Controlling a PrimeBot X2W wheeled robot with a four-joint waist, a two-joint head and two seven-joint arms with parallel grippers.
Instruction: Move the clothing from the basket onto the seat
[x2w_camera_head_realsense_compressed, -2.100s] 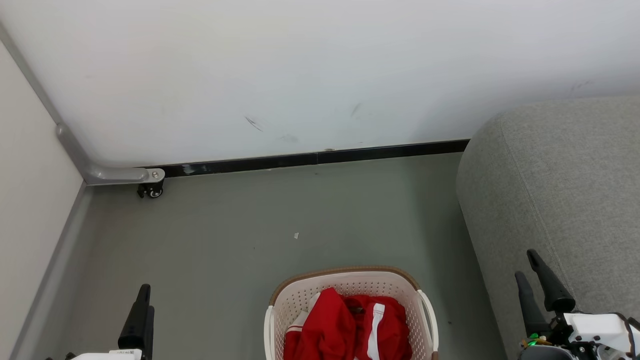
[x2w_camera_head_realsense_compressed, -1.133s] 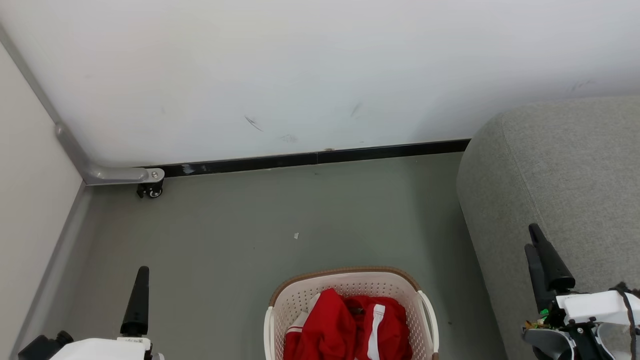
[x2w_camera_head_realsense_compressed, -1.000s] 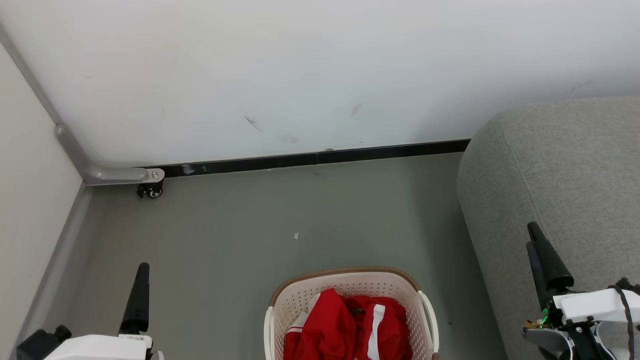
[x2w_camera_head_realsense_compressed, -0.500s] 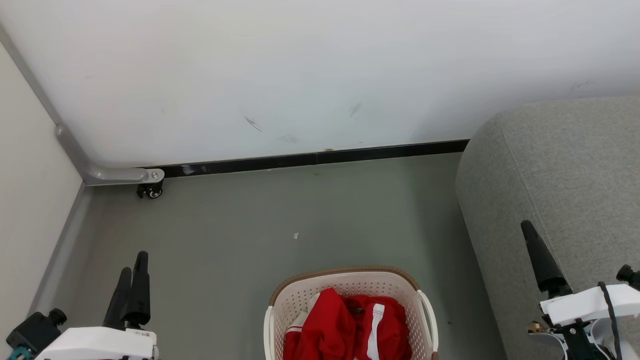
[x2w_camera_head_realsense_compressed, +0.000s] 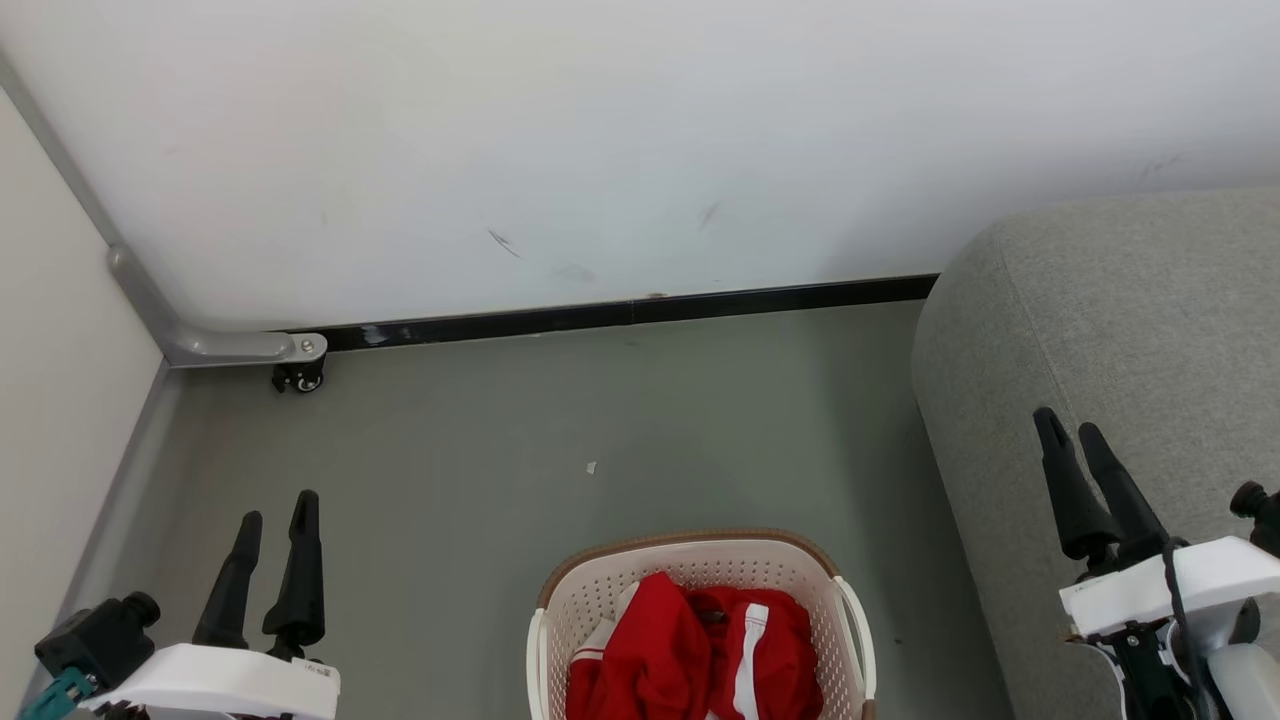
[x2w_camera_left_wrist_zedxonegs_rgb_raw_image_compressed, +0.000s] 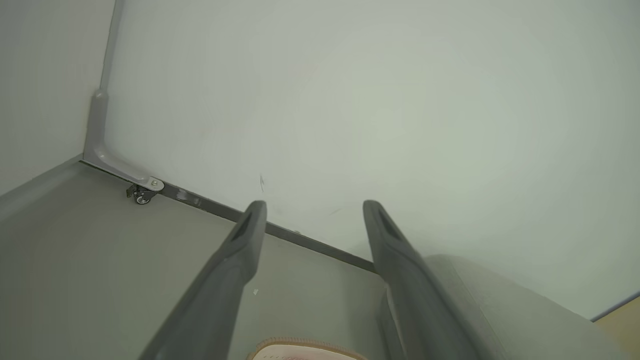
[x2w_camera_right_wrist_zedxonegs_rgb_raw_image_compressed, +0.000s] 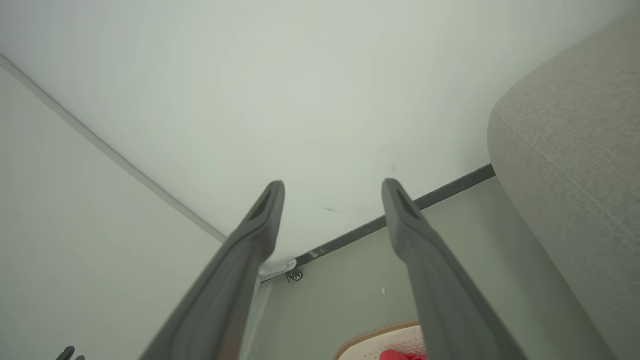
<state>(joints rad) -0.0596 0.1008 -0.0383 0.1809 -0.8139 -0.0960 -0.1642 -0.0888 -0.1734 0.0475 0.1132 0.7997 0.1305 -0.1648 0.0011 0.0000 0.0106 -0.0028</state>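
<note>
Red clothing (x2w_camera_head_realsense_compressed: 700, 655) with white stripes lies bunched in the cream basket (x2w_camera_head_realsense_compressed: 590, 590), which stands on the floor at the bottom middle of the head view. Its brown rim (x2w_camera_left_wrist_zedxonegs_rgb_raw_image_compressed: 305, 345) peeks in at the bottom of the left wrist view, and rim plus a bit of red clothing (x2w_camera_right_wrist_zedxonegs_rgb_raw_image_compressed: 400, 355) show in the right wrist view. The grey seat (x2w_camera_head_realsense_compressed: 1130, 320) fills the right side. My left gripper (x2w_camera_head_realsense_compressed: 277, 505) hovers open at the lower left, well left of the basket. In front of the seat, my right gripper (x2w_camera_head_realsense_compressed: 1065, 422) is open and empty.
A white wall (x2w_camera_head_realsense_compressed: 600, 150) with a black skirting strip (x2w_camera_head_realsense_compressed: 620, 312) closes the back. A grey frame leg with a small caster (x2w_camera_head_realsense_compressed: 298, 376) stands in the far left corner beside a pale side panel (x2w_camera_head_realsense_compressed: 50, 380). Grey floor (x2w_camera_head_realsense_compressed: 560, 420) stretches between wall and basket.
Both grippers have risen in the head view and turned, so that each now shows two spread fingers. Basket and clothing stayed put.
</note>
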